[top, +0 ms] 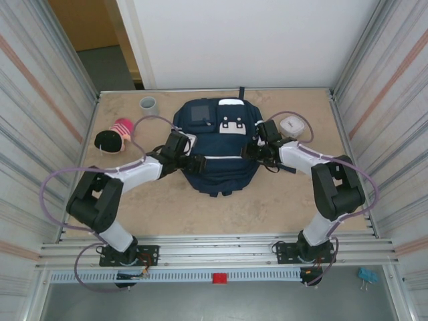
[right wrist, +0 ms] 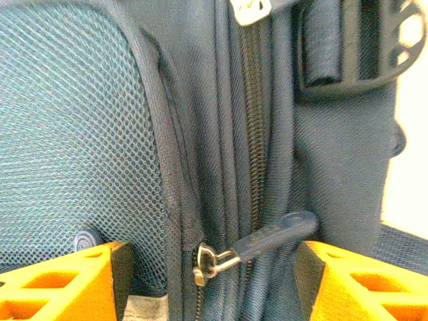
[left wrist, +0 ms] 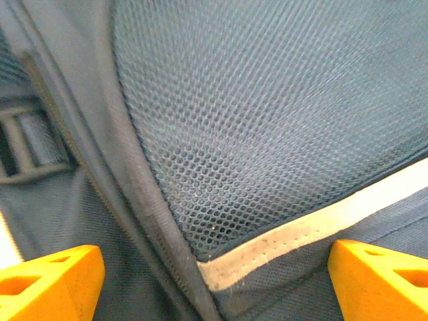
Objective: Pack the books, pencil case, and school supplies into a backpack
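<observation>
Two arms are reaching in from the near edge of the sandy bench (top: 200,214) and flanking the backpack (top: 214,175), which is lying flat at mid-bench. The left gripper (left wrist: 214,281) is hovering open, orange fingers spread wide over honeycomb mesh (left wrist: 267,120) and a scuffed white stripe (left wrist: 314,227). The right gripper (right wrist: 214,281), also open, is straddling a dark zipper pull (right wrist: 267,237) on its metal ring, seemingly lining up to work the coil zipper. Beyond, a pink-and-black soft item (top: 114,138), a grey cup (top: 148,103) and a white round object (top: 294,125) are waiting.
</observation>
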`<act>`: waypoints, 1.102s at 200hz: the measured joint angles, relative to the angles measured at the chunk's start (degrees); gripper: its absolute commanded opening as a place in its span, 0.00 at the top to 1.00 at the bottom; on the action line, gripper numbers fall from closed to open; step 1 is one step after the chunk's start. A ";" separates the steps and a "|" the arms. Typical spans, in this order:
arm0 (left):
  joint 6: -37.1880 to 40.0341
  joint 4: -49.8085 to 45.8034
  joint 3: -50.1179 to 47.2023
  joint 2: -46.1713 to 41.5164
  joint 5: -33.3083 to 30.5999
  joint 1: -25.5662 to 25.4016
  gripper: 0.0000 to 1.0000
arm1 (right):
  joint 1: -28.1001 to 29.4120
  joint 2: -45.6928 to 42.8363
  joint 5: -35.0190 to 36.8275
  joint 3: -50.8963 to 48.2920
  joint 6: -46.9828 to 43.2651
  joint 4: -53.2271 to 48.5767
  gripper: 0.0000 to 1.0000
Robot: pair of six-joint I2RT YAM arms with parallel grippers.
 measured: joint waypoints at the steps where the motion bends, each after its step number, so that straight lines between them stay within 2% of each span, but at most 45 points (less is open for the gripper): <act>1: 0.09 -0.09 0.00 -0.28 -0.02 0.00 0.09 | -0.15 -0.33 -0.07 0.15 -0.24 -0.44 0.33; 16: 1.49 -1.49 0.11 -6.47 -1.84 0.35 0.06 | -1.64 -4.59 0.07 1.51 -2.08 -4.57 0.31; 24: 2.51 -2.08 0.39 -10.40 -2.99 0.63 0.05 | -2.64 -7.63 0.15 2.32 -2.93 -6.64 0.24; 28: 2.95 -2.27 0.63 -12.37 -3.63 0.79 0.04 | -3.26 -9.35 0.15 2.71 -3.30 -7.45 0.18; 29: 3.34 -2.27 0.72 -13.16 -3.87 0.85 0.04 | -3.41 -9.68 0.17 2.78 -3.41 -7.58 0.15; 30: 3.50 -2.29 0.76 -13.49 -4.00 0.90 0.04 | -3.65 -10.23 0.20 2.89 -3.74 -7.82 0.07; 32: 3.74 -2.25 0.90 -14.43 -4.31 0.98 0.03 | -3.93 -11.13 0.20 3.08 -4.11 -8.13 0.01; 67: 11.10 3.54 -0.48 -32.00 -11.37 4.39 0.01 | -12.20 -27.71 2.60 3.19 -8.15 -7.93 0.01; 90: 16.39 12.20 -10.23 -41.03 -13.51 8.17 0.01 | -16.20 -37.81 4.04 -4.61 -11.61 -1.42 0.01; 105: 18.01 17.11 -17.84 -43.67 -13.90 11.02 0.01 | -17.99 -42.16 4.28 -11.76 -13.44 3.28 0.01; 123: 18.71 20.92 -25.46 -43.17 -13.86 14.01 0.01 | -20.50 -43.76 4.46 -19.61 -15.37 7.48 0.01; 160: 18.69 29.73 -37.00 -37.13 -13.81 17.35 0.01 | -25.77 -40.61 2.82 -31.23 -18.91 16.92 0.01; 196: 18.36 43.80 -39.26 -23.06 -13.05 18.78 0.01 | -26.32 -31.41 0.28 -40.72 -23.30 33.38 0.01; 220: 19.15 54.01 -39.26 -13.07 -12.57 18.75 0.01 | -26.21 -25.16 -0.33 -42.45 -25.38 42.27 0.01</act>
